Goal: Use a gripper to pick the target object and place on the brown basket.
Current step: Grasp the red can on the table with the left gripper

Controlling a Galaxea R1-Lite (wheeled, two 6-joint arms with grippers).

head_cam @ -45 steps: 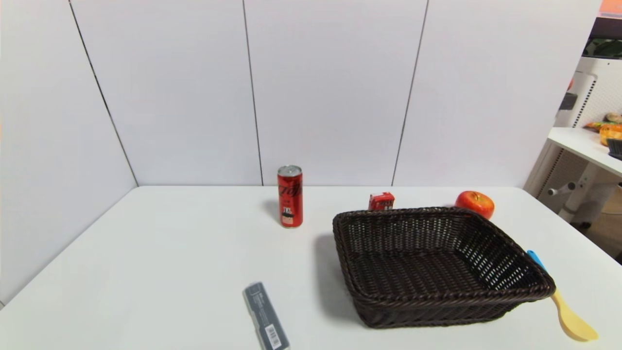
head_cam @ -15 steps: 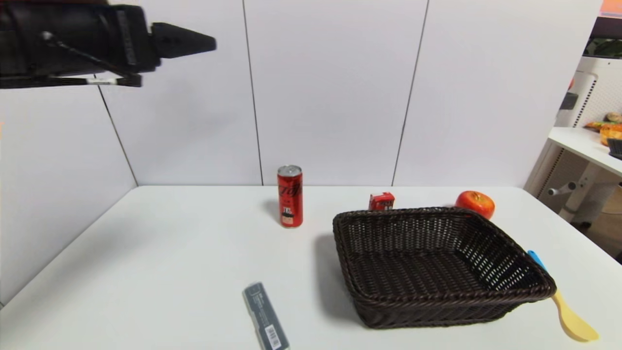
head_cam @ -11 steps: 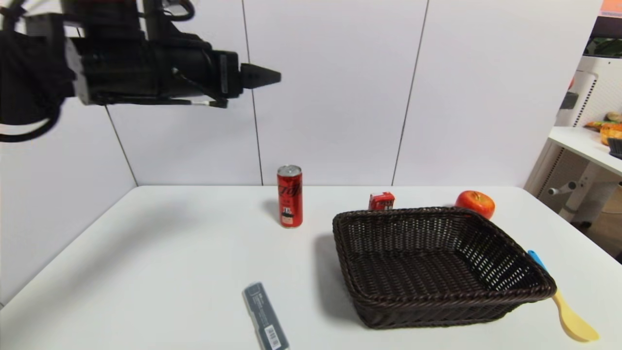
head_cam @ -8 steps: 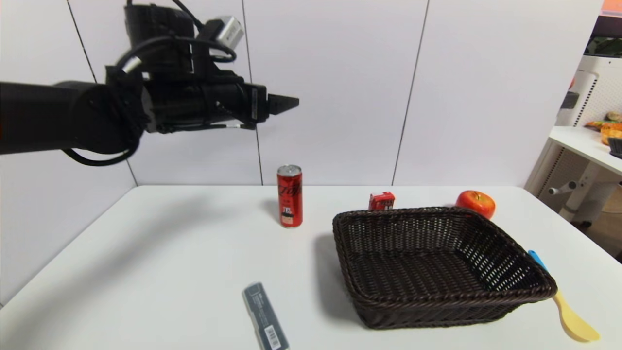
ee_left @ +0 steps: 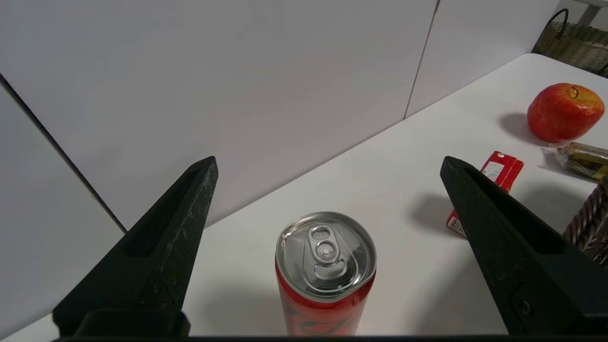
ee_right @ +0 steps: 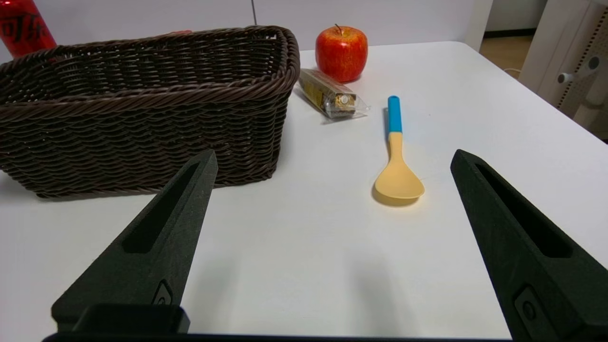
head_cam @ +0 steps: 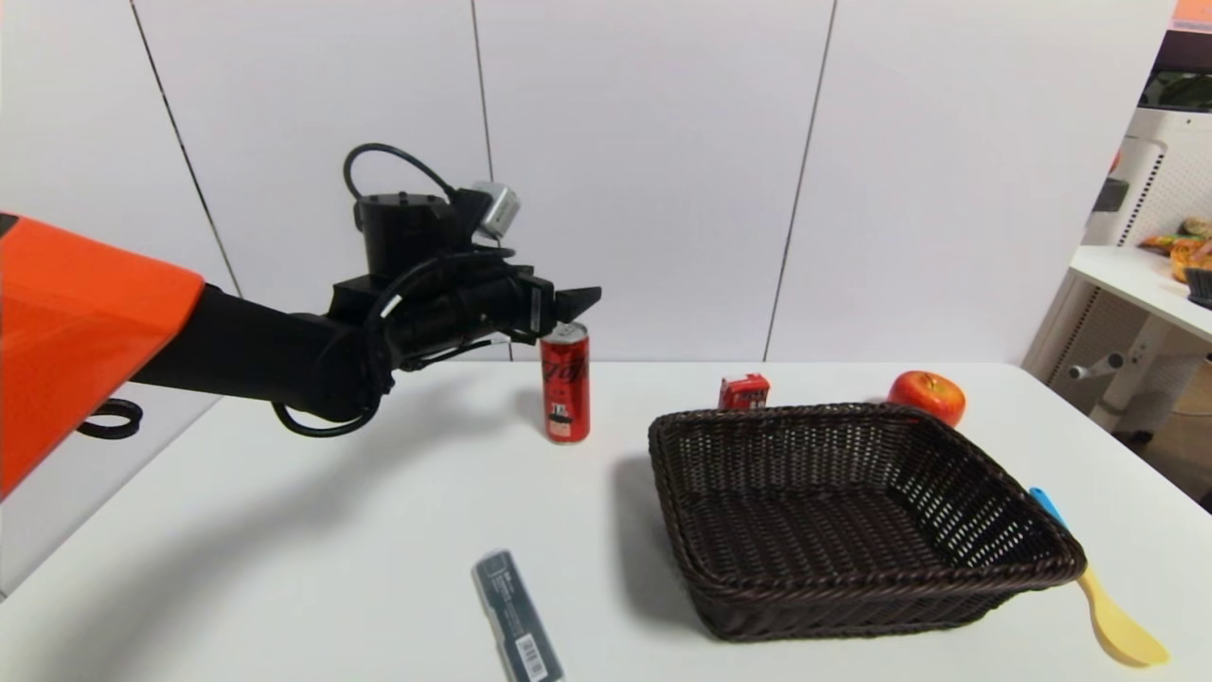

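We see the left gripper [head_cam: 579,301], fingers spread wide, just above the red can [head_cam: 565,383] near the tabletop's [head_cam: 331,530] far edge; the right gripper [ee_right: 332,161], also spread, hovers near the right edge.

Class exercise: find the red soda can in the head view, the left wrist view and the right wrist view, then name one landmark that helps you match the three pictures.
Head view: red soda can stands upright near the table's middle, left of the brown basket.
Left wrist view: can seen from above, low in the middle, between the open left gripper fingers.
Right wrist view: only a red sliver in the upper left corner, behind the basket.
Shared landmark: the red apple.
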